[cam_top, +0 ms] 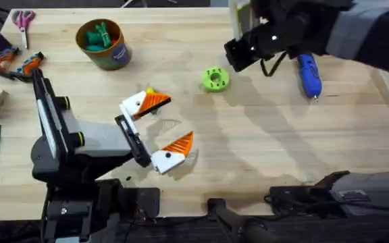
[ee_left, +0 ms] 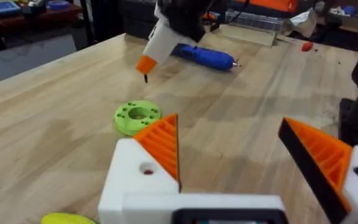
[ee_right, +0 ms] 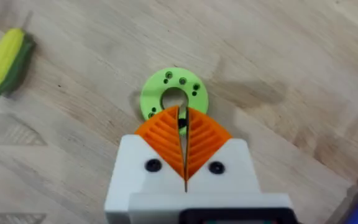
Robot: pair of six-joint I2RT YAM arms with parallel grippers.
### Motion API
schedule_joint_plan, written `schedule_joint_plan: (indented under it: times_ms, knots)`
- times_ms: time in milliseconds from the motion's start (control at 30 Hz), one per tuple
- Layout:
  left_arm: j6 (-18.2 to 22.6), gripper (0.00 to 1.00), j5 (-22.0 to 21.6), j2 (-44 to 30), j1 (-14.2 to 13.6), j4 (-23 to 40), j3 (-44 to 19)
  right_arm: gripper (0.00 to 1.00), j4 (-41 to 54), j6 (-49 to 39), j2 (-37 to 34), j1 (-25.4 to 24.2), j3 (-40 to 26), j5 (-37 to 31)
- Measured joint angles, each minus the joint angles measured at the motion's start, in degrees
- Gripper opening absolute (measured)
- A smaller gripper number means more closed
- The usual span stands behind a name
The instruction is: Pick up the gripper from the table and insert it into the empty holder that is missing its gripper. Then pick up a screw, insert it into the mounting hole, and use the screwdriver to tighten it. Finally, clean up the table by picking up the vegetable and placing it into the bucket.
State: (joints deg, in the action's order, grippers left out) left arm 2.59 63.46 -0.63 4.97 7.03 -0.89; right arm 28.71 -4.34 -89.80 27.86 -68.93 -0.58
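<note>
Blue cylindrical screwdriver [cam_top: 308,74] flat on wooden table [cam_top: 262,155].

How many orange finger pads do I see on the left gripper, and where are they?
2. One orange pad is nearer the bucket; the other is nearer the table's front edge. The left gripper is open.

Black arms, white finger mounts [ee_right: 182,180] with dark dots, orange ribbed pads [ee_right: 166,137]

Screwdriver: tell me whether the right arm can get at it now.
Probably yes: the screwdriver lies in the open beside the right gripper, nothing over it. But that gripper is shut on what looks like a screw.
</note>
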Motion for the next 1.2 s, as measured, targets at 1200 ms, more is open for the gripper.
schedule_joint_plan:
  times_ms: [1200]
  knots:
    - [0.0, 0.986, 0.0, 0.0, 0.0, 0.0, 0.0, 0.005, 22.1, -5.0, -8.4, 34.4, -35.8, 8.7]
